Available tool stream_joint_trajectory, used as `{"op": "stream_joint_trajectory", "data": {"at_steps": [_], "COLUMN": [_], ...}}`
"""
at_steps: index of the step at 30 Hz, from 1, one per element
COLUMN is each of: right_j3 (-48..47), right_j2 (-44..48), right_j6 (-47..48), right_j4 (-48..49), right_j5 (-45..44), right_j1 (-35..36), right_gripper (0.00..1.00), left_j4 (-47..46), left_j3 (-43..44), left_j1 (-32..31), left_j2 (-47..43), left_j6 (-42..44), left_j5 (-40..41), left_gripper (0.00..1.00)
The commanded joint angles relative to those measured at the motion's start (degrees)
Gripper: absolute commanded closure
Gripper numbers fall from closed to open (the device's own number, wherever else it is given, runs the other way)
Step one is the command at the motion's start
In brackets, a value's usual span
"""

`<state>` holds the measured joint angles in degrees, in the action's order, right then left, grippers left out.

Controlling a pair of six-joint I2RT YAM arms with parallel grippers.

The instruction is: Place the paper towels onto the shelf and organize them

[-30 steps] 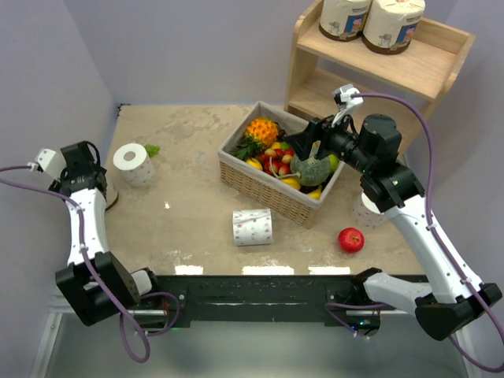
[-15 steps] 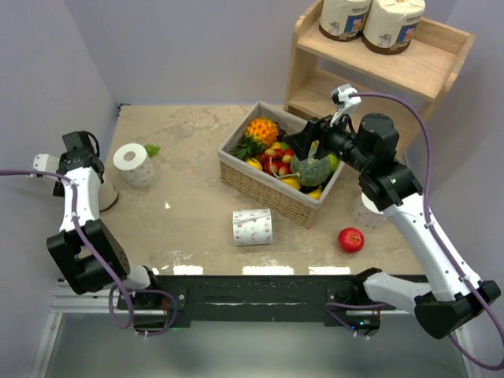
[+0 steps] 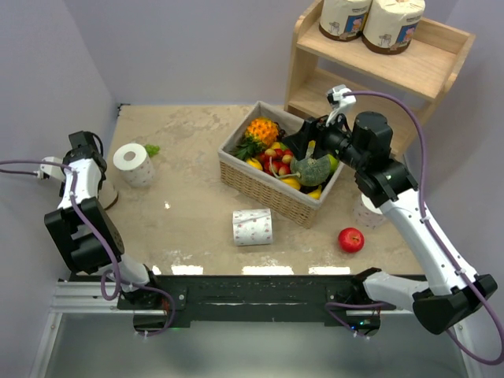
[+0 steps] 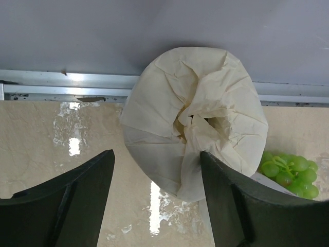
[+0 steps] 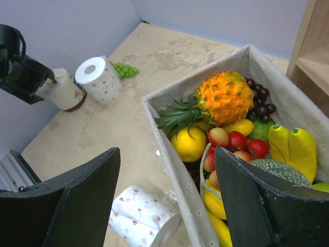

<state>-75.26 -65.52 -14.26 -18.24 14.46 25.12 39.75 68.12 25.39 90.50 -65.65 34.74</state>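
Observation:
The wooden shelf [image 3: 425,63] stands at the back right with two cream-wrapped paper towel rolls [image 3: 343,17] [image 3: 394,24] on its top tier. A third wrapped roll [image 4: 195,116] stands by the left wall; it also shows in the top view [image 3: 109,195]. My left gripper [image 4: 157,154] is open just above it, with the right finger against its wrapper. It also shows in the top view [image 3: 81,150]. A bare white roll [image 3: 134,164] stands upright nearby. Another bare roll [image 3: 252,227] lies on its side mid-table. A further bare roll [image 3: 366,211] is half hidden behind my right arm. My right gripper [image 5: 167,152] is open and empty over the basket.
A wicker basket [image 3: 268,189] full of fruit sits at the centre right. A red apple [image 3: 351,239] lies at the front right. Green grapes [image 3: 151,149] lie behind the upright roll. The left wall stands close to my left arm.
My left gripper has turned and come down a little by the left wall, over the wrapped roll. My right gripper has barely moved over the basket.

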Motion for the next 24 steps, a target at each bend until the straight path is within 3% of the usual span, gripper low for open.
{"op": "stream_joint_trajectory", "data": {"at_steps": [1, 10, 17, 24], "right_j3": [-1.73, -1.55, -1.38, -1.29], "right_j2": [-0.66, -0.58, -0.31, -0.49], "right_j6": [0.46, 0.46, 0.55, 0.38], "right_j4": [0.75, 0.31, 0.05, 0.13], "right_j5": [-0.75, -0.84, -0.75, -0.4], "right_j1": [0.19, 0.19, 0.19, 0.19], "right_gripper": [0.23, 0.23, 0.23, 0.23], "left_j4": [-0.46, 2.78, -2.74, -3.63], "left_j3": [1.32, 2.71, 2.11, 2.02], "left_j1": [0.37, 0.54, 0.45, 0.45], "left_j2": [2.13, 4.69, -2.95, -2.61], "left_j6": [-2.11, -3.34, 0.78, 1.93], "left_j5": [2.96, 4.89, 3.93, 4.19], "left_gripper": [0.27, 0.27, 0.23, 0.21]}}
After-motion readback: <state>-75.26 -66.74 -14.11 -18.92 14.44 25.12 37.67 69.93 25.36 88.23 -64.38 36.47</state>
